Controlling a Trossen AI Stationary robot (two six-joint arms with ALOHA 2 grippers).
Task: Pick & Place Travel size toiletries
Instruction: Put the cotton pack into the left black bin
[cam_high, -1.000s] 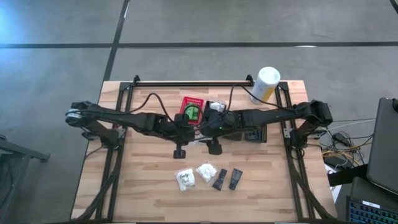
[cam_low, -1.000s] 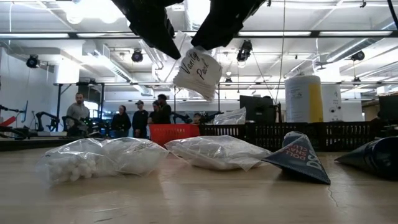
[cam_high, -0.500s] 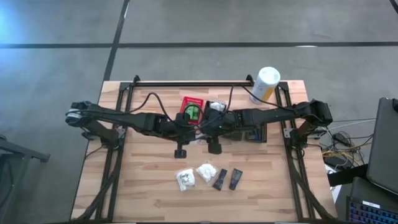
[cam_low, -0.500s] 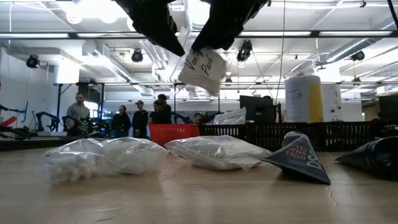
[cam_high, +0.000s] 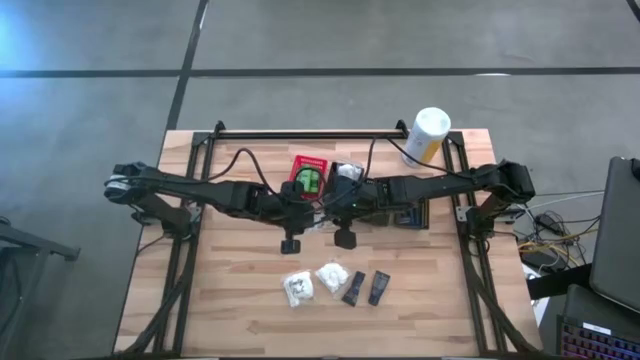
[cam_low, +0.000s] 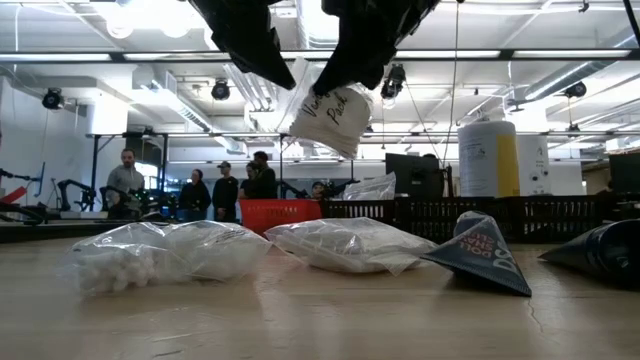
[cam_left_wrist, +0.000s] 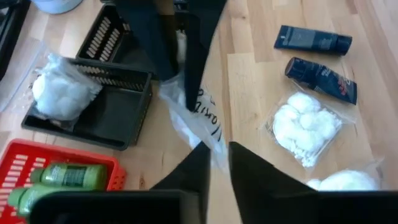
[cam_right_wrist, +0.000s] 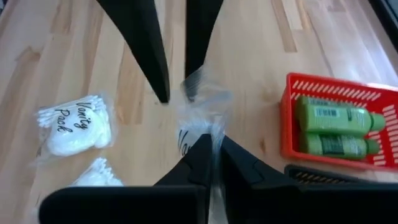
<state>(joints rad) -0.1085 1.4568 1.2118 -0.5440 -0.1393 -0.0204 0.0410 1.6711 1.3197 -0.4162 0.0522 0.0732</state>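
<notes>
While both grippers meet above the table's middle, a white pouch hangs in the air between them, well clear of the wood. The right gripper has its fingers pressed together on the pouch's crinkled upper edge, so the load hangs from that arm. The left gripper stands just beside the same pouch with its fingers slightly parted; whether they touch the plastic cannot be told. This reads as a hand-over from one arm to the other, held high so the pouch cannot drag on the items below.

Item positions:
- Two more pouches lie on the table near the front, next to each other.
- Two dark tubes lie just beside those pouches.
- Two green bottles lie inside the red basket.
- One pouch sits in the black basket, beside the red one.

Judged from this layout, the hanging pouch is probably meant for the black basket.
</notes>
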